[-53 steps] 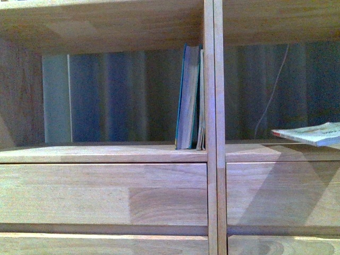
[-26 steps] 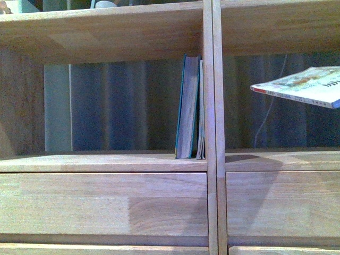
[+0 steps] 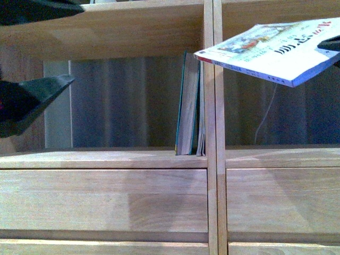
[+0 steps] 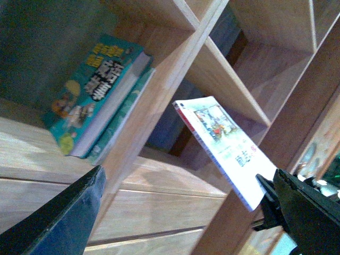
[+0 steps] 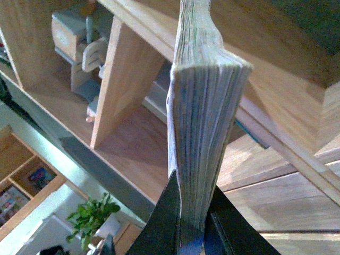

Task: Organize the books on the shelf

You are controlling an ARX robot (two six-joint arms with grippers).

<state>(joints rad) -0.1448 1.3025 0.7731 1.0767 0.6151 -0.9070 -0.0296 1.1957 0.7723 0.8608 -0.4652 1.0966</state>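
White paperback [image 3: 276,50], tilted, in mid-air before the right compartment of the wooden shelf [image 3: 106,196]. Teal book [image 3: 187,106] and thin booklet [image 3: 201,109] stand upright against the central divider, left compartment.

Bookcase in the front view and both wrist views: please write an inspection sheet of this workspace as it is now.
Surface: light wooden shelf, drawer fronts below.
Job's things: teal book and pale booklet upright against the divider; white paperback tilted in the air.
Clutter: grey object on another shelf.
Grippers: right gripper shut on the white paperback; left gripper open, empty.
Cables: thin white cable behind the right compartment.
Surroundings: potted plant beyond the bookcase.
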